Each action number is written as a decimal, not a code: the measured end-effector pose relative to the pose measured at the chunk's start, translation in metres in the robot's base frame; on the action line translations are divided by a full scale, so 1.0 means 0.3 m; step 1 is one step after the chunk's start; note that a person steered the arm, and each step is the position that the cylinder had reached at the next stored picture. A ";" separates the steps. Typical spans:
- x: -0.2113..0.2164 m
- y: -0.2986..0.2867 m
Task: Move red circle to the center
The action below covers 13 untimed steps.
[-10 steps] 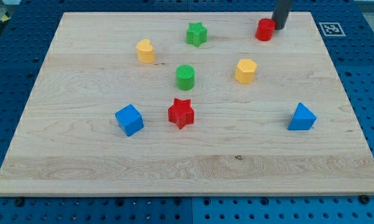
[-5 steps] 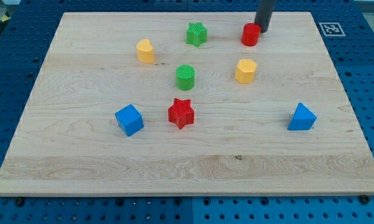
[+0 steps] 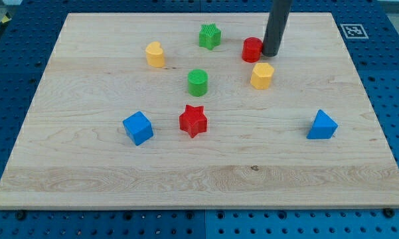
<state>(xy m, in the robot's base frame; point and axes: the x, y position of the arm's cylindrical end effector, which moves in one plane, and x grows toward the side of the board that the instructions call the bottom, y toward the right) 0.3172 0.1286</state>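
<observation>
The red circle block (image 3: 251, 49) sits near the view's top, right of the board's middle line. My tip (image 3: 270, 54) touches its right side; the dark rod rises from there out of the view's top. A yellow hexagon block (image 3: 261, 76) lies just below the red circle and the tip.
A green star (image 3: 210, 36) lies left of the red circle. A green cylinder (image 3: 197, 82) and a red star (image 3: 192, 121) are near the board's middle. A yellow block (image 3: 155, 54) is at upper left, a blue cube (image 3: 138, 127) at lower left, a blue block (image 3: 322, 125) at right.
My tip has moved left and down the view, pushing the red circle with it from near the top edge toward the yellow hexagon. The other blocks have not moved.
</observation>
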 end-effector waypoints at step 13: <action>-0.045 -0.276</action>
<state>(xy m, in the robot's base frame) 0.3036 0.0457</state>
